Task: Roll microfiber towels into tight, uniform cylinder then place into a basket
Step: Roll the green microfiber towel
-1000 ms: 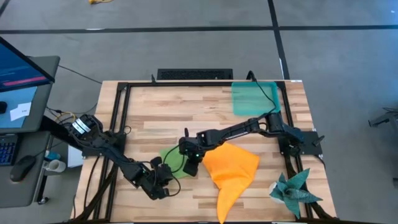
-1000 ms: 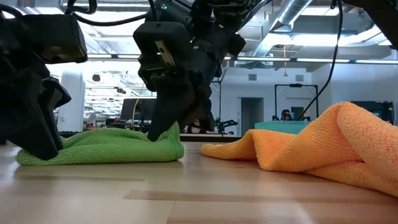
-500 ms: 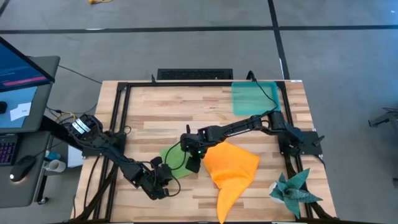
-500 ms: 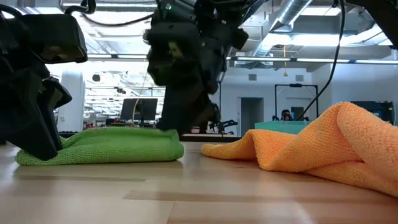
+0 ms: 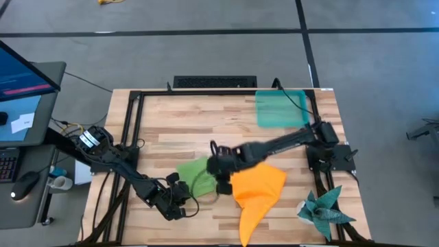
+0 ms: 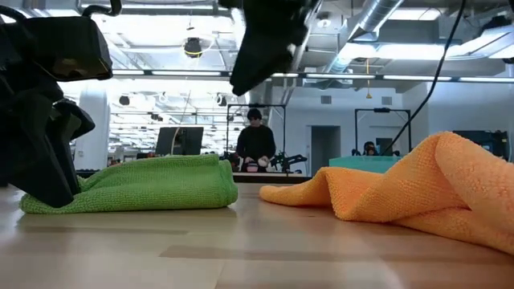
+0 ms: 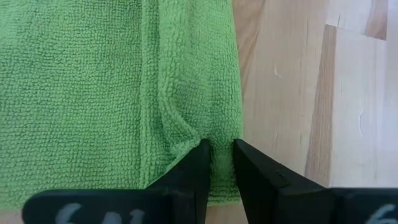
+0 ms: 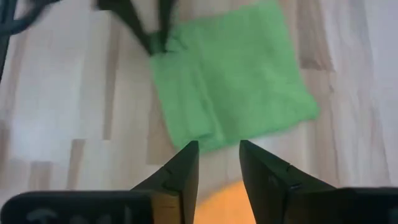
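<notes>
The green towel (image 5: 194,170) lies folded at the bench's six o'clock; the left gripper (image 7: 217,163) pinches its corner, while the right gripper (image 8: 217,163) hangs parted, empty (soft, floppy: grasp edges).

My two arms are black and jointed, trailing black cables; each claw (image 7: 217,163) ends in two flat, dark, tapered fingers (image 8: 180,171).

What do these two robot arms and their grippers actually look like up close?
Both arms are dark, jointed and slender, with black cables running along them. The left gripper ends in two flat, black, tapering fingers; so does the right gripper. Pale lettering shows on the left gripper's body.
</notes>
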